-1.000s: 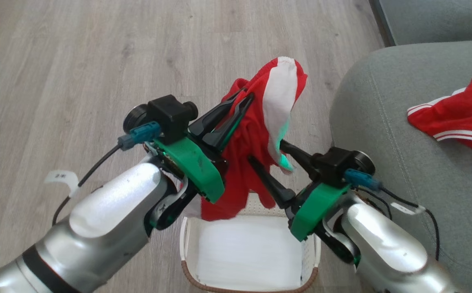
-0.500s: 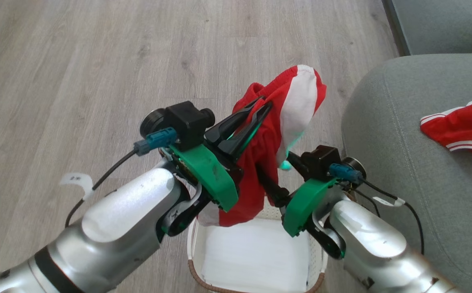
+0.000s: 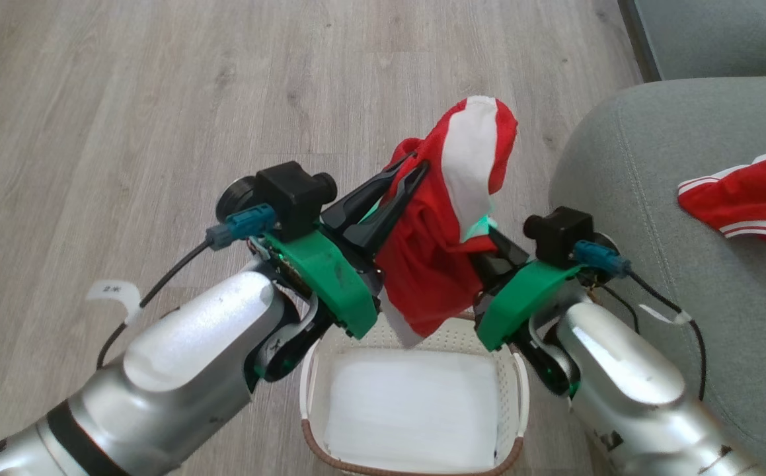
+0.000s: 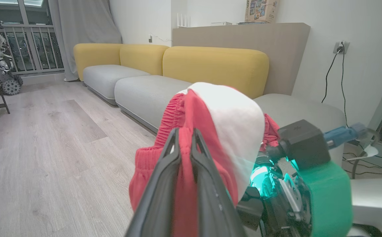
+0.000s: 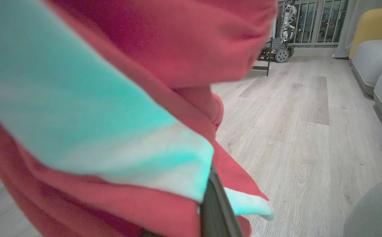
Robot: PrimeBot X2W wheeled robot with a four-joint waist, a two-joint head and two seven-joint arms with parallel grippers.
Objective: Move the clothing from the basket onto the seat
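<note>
A red garment (image 3: pixel 432 264) with a broad white stripe hangs bunched between both grippers above the basket (image 3: pixel 308 390). My left gripper (image 3: pixel 416 165) is shut on its upper folds; in the left wrist view the two fingers (image 4: pixel 177 154) pinch red cloth (image 4: pixel 194 112). My right gripper (image 3: pixel 485 246) is buried in the cloth's right side, and the fabric pulls toward it. In the right wrist view the garment (image 5: pixel 118 65) drapes over one dark finger (image 5: pixel 219 204) standing near the middle. A second red garment (image 3: pixel 746 205) with white stripes lies on the grey-green seat (image 3: pixel 627 198).
A flat white liner sheet (image 3: pixel 409 416) covers the basket's bottom. Pale wood floor (image 3: pixel 158 99) spreads to the left and ahead. The seat's rounded edge is close beside my right forearm (image 3: pixel 620 377). The left wrist view shows a long sofa with yellow backs (image 4: pixel 210 62).
My right gripper has risen from an open stance into the garment and now grips it. The cloth's hanging end has lifted off the basket. The head camera has shifted slightly.
</note>
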